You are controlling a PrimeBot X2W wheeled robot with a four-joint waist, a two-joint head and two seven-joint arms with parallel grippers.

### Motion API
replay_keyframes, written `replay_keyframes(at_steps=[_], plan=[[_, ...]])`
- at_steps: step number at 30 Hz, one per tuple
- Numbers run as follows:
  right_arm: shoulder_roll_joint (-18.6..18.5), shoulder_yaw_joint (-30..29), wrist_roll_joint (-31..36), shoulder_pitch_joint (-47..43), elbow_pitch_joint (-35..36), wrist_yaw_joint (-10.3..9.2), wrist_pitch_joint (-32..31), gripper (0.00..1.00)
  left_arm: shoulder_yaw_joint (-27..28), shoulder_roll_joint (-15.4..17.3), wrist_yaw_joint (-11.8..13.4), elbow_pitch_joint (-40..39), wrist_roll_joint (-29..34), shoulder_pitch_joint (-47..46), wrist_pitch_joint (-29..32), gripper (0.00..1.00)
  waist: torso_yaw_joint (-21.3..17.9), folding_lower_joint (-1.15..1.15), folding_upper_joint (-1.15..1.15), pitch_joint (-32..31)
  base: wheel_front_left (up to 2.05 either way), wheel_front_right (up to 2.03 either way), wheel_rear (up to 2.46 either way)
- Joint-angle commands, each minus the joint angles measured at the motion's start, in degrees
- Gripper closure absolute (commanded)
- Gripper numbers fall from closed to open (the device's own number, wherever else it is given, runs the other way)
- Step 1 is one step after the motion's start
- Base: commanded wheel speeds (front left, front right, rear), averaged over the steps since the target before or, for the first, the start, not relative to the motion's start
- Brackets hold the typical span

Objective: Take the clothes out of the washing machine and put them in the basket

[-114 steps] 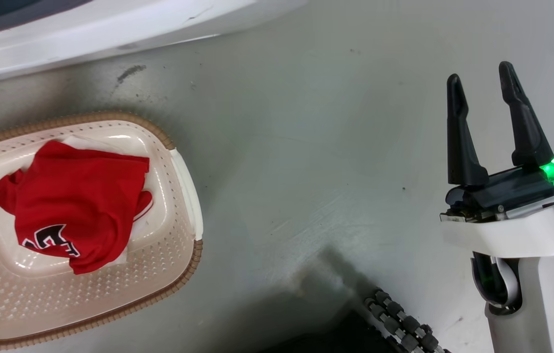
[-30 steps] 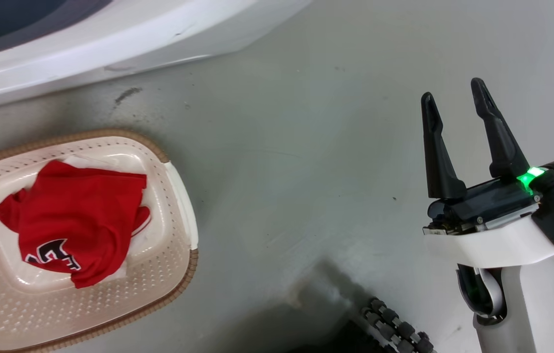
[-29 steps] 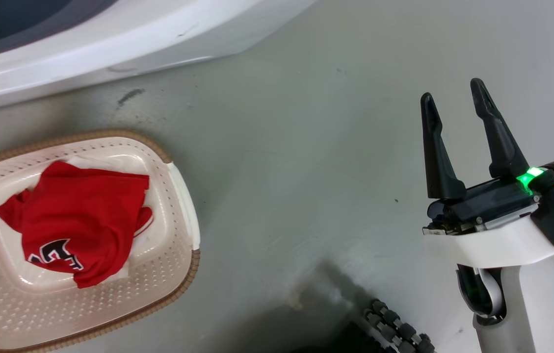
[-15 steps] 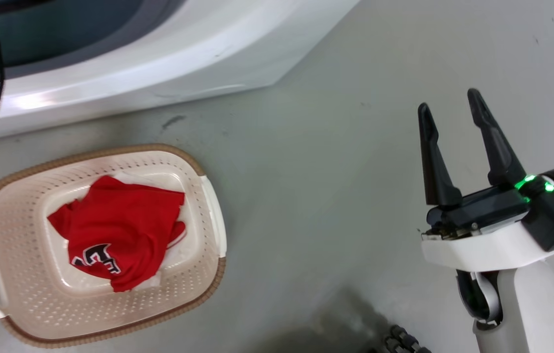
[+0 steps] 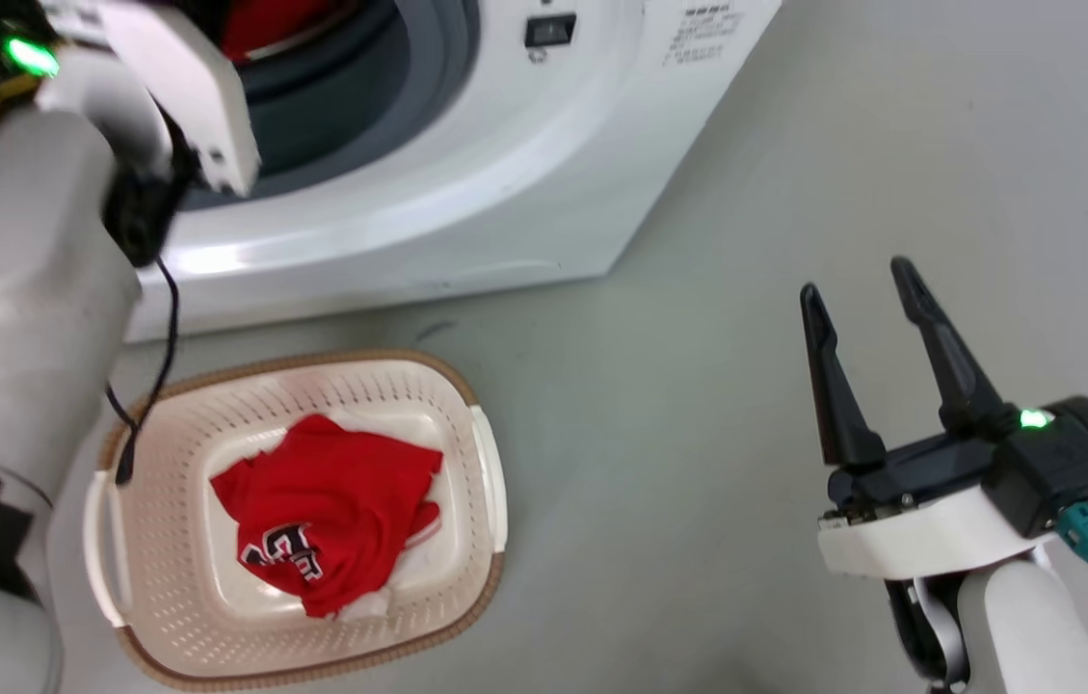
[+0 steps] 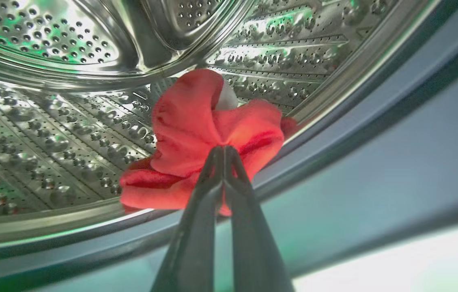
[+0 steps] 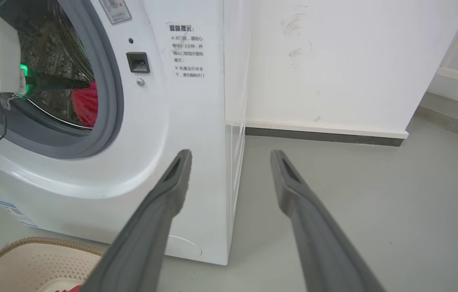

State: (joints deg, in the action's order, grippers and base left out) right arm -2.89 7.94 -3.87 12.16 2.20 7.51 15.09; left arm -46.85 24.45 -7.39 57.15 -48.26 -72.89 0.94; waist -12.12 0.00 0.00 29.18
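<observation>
My left gripper (image 6: 224,151) is clamped on a fold of the red garment (image 6: 196,134) at the drum's (image 6: 50,134) front edge, beside the grey seal (image 6: 391,69). My right gripper (image 5: 854,277) hangs spread, empty. The pinch looks thin: dragging over the seal could tug it loose, short of the basket (image 5: 466,405) holding the jersey (image 5: 331,501).

washing machine (image 7: 208,121) sticker (image 7: 187,50) reads "温馨提示".

The jersey (image 5: 327,525) is red with black-and-white numerals, the perforated basket (image 5: 168,549) cream, brown-rimmed, the washing machine (image 5: 505,173) white.
</observation>
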Motion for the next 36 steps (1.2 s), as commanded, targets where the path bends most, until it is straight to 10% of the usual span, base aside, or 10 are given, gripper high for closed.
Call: replay_keyframes(at_steps=[1, 17, 36], plan=[[0.0, -0.1, 0.5, -1.4, -0.3, -0.04, 0.1, 0.0, -0.4, -0.3, 0.0, -1.0, -0.7, 2.4, -1.6, 1.0, 1.7, 0.0, 0.0, -3.9, 0.0, 0.0, 0.0], [0.0, -0.8, 2.1, -8.1, -2.1, -0.04, 0.1, 0.0, -3.7, 2.3, 3.1, -13.9, 1.4, 15.6, -13.4, 1.0, 7.1, 0.0, 0.0, -14.8, 0.0, 0.0, 0.0], [0.0, -0.8, 2.3, -12.3, -3.1, -0.04, 0.1, 0.0, -3.7, 14.9, 16.3, -49.6, 3.7, 25.9, -8.8, 1.0, 9.9, 0.0, 0.0, -21.3, 0.0, 0.0, 0.0]])
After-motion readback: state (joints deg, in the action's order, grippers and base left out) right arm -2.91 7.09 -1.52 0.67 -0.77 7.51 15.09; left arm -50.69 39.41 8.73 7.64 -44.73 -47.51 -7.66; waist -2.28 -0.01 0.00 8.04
